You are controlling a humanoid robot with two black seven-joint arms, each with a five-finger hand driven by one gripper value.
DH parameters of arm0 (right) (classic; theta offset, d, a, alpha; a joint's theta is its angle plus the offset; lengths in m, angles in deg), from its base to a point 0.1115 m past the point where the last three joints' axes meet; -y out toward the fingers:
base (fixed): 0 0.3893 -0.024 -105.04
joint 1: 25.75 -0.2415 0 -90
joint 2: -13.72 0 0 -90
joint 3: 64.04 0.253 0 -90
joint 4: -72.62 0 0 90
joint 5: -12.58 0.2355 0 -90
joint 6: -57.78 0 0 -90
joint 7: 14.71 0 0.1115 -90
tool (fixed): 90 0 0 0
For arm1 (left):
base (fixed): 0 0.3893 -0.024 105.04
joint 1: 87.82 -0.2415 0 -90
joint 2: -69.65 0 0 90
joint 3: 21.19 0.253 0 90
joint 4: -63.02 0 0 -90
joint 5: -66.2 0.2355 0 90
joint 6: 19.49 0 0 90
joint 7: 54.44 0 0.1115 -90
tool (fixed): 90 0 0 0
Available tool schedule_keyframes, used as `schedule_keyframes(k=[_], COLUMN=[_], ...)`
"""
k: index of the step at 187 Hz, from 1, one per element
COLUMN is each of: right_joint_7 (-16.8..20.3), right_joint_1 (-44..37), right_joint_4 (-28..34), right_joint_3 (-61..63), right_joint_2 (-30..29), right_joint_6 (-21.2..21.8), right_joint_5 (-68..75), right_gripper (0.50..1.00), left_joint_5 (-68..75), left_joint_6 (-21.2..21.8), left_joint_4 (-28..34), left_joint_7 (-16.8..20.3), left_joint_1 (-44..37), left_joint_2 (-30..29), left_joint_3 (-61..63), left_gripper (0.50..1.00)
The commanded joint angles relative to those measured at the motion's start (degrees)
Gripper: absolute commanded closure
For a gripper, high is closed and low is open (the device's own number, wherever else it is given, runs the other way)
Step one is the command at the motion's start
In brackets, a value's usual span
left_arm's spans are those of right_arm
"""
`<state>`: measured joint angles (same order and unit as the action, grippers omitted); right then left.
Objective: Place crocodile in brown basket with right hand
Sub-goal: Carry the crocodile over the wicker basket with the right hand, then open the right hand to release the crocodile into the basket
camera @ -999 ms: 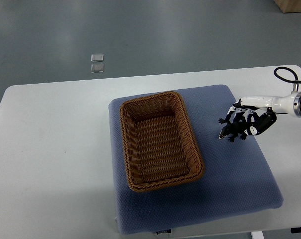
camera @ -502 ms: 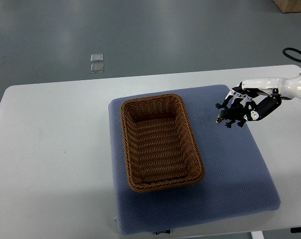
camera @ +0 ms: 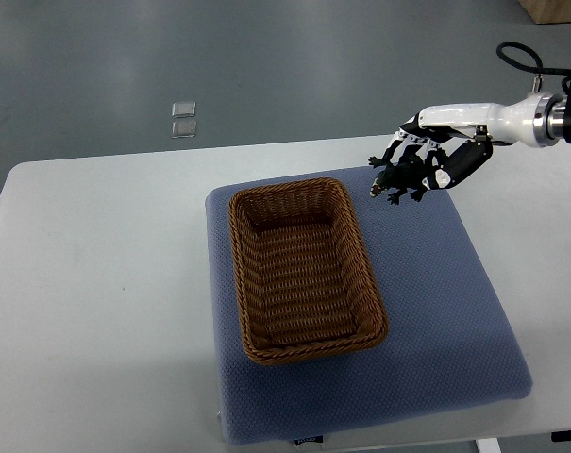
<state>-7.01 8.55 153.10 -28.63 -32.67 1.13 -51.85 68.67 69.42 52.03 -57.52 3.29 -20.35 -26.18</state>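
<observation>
Crocodile (camera: 396,178), a small dark toy with its legs splayed, is gripped in the curled black fingers of the right hand (camera: 442,157), with one end of the toy left sticking out to the left past the fingertips. The hand is seen over the far right corner of the blue cushion (camera: 436,302), and its white forearm is brought in from the right edge of the picture, where a black cable (camera: 514,57) is looped above the wrist. The toy is kept clear of the brown basket (camera: 313,349) and is placed just to the right of the basket's far right corner; it is lifted well above the cushion. The woven basket is set lengthwise on the left half of the cushion, and nothing is seen inside it. The cushion is laid on the white worktop (camera: 96,283), towards its right edge and reaching its near edge. Beyond the far edge of the worktop, two small square plates (camera: 183,120) are seen on the grey floor.
</observation>
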Motion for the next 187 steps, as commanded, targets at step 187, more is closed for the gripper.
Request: schedule_keyframes(k=[187], right_joint_7=[0.1], right_joint_1=[-5.4], right_joint_4=[-21.7], right_joint_3=[-13.4], right_joint_2=[-29.5], right_joint_6=[-3.2], right_joint_5=[-5.2], right_gripper=[0.973], left_joint_5=[0.0], left_joint_6=[0.0], left_joint_4=[-0.1], left_joint_7=[0.0], left_joint_1=[-0.1], left_joint_2=[0.0], left_joint_3=[0.0], left_gripper=[0.500])
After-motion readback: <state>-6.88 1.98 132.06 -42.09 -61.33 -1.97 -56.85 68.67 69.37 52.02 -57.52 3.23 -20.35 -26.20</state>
